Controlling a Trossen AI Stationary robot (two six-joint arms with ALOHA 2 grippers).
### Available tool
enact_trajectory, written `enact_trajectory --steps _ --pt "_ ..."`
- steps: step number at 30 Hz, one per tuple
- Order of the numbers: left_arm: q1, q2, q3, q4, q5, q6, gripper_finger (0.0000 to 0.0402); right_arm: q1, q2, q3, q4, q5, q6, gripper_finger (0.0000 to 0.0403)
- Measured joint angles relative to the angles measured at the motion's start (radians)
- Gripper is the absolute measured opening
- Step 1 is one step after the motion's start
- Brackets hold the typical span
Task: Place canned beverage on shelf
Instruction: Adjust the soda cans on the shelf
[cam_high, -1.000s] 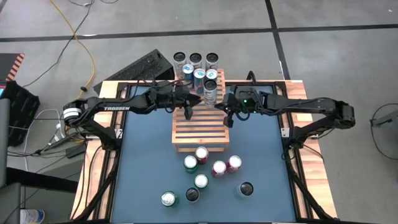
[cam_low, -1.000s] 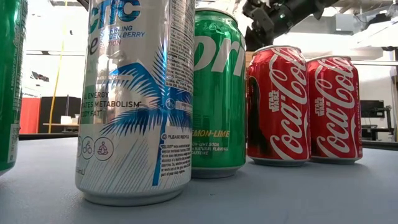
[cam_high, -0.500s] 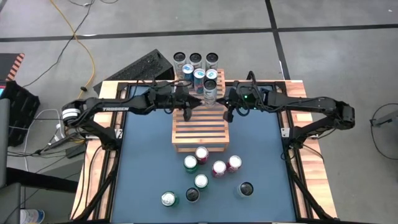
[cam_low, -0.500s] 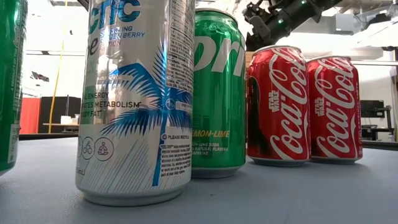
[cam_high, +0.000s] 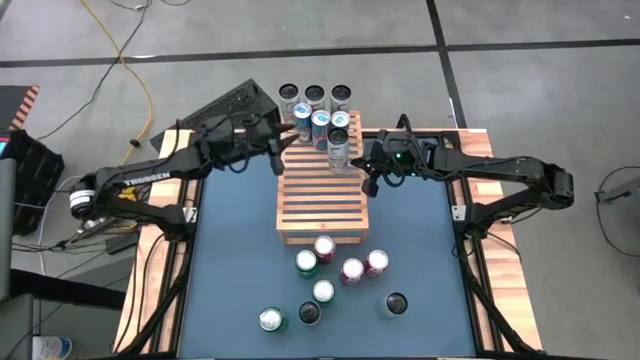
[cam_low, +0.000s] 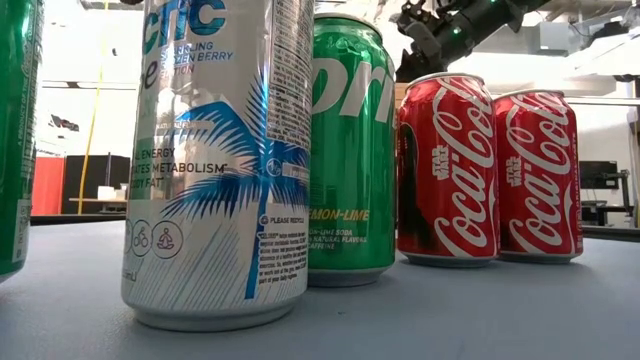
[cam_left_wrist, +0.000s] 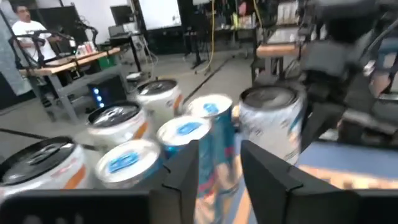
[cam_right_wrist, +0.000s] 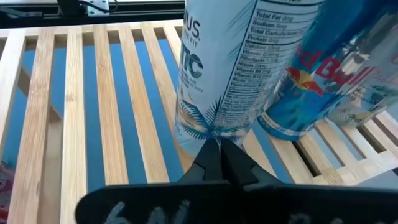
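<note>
The shelf (cam_high: 322, 205), a light-brown slatted rack, stands in the middle of the blue table. Several cans stand upright on and beyond its far end. The nearest of them is a white can (cam_high: 338, 148) (cam_right_wrist: 227, 68), with a blue can (cam_right_wrist: 323, 81) behind it. My left gripper (cam_high: 281, 152) (cam_left_wrist: 221, 171) hovers open above the shelf's far left corner, level and facing the cans, with nothing between its fingers. My right gripper (cam_high: 368, 182) (cam_right_wrist: 219, 152) is shut, just right of the white can and slanting down at its foot. My right gripper's shut fingertips (cam_right_wrist: 219, 146) stand right at the lower wall of the white can (cam_right_wrist: 211, 124), coming from the table's right and slanting down. Whether they touch it I cannot tell. The can stands upright with its base on the slats.
Loose cans stand on the table before the shelf's near edge: a white one (cam_low: 220, 160), a green one (cam_low: 350, 150), two red ones (cam_low: 447, 170) and others, among them a black one (cam_high: 396, 303). A large dark box (cam_high: 232, 103) lies beyond the table's far left corner.
My left gripper has drawn back from the white can toward the table's left edge and risen, rolling somewhat. The white can stays upright on the shelf's far end.
</note>
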Motion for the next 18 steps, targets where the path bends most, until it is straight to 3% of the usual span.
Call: enact_trajectory --steps 6,11,15,18 --pt "0.034 0.063 0.068 -0.129 0.055 0.140 0.0192 0.000 0.000 0.000 -0.003 0.000 0.023 0.0000" --pt "0.029 0.139 0.216 -0.275 -0.067 0.224 0.0263 -0.001 0.000 0.000 -0.012 -0.002 0.042 0.0000" --pt "0.030 0.162 0.318 -0.371 -0.099 0.280 0.0293 -0.004 0.000 0.000 -0.020 -0.005 0.043 0.0000" --pt "0.049 0.160 0.352 -0.388 -0.036 0.314 0.0299 -0.015 0.000 0.000 -0.022 -0.023 0.042 0.0000"
